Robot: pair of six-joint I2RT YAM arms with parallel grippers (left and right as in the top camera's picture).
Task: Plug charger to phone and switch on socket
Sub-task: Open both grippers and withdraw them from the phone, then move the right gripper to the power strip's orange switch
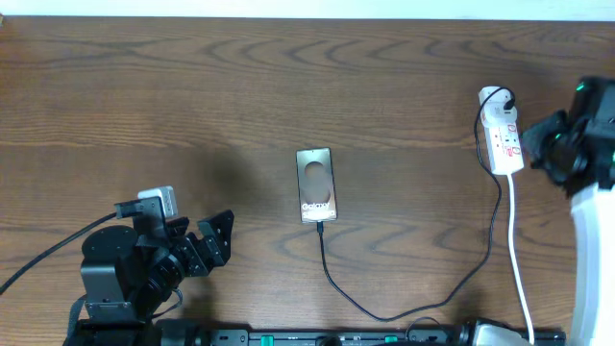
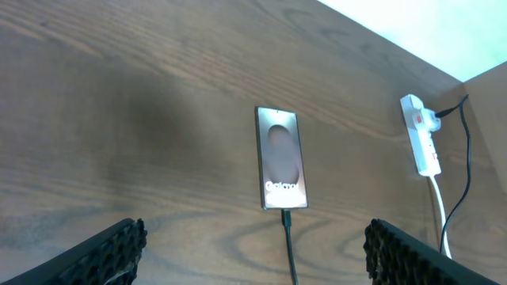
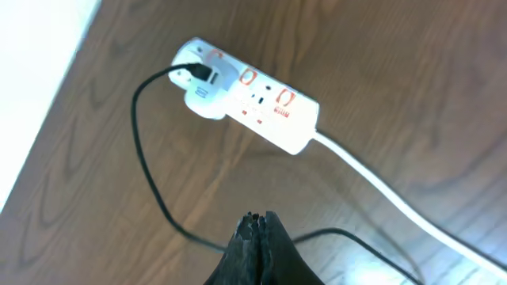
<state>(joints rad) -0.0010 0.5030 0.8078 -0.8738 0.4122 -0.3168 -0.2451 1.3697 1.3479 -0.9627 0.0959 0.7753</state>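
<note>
Judging from how things lie, you have the charger [image 2: 287,245] already seated in the near end of the phone [image 1: 315,185], which rests flat mid-desk with its Galaxy lettering toward the cable, so the socket [image 3: 253,99] is what you handle now. It lies at the far right of the desk [image 1: 144,86], near your right hand [image 3: 257,226], whose fingers are pressed together into 1 blunt tip holding nothing; your left hand [image 2: 255,241] is spread wide and empty near the front edge, well apart from the phone. Treat the socket as light, hard plastic on smooth wood: it will probably skate or pivot under a sideways shove, and only its white cord [image 3: 380,186] and the white adapter [image 3: 202,95] offer any drag. You need not grip it; press straight down on a red-marked rocker [image 3: 247,77], likely the 1 beside the adapter. The charger is thin and limp, so keep your tip clear of its loop, or a snag could tug the slick, glossy phone.
</note>
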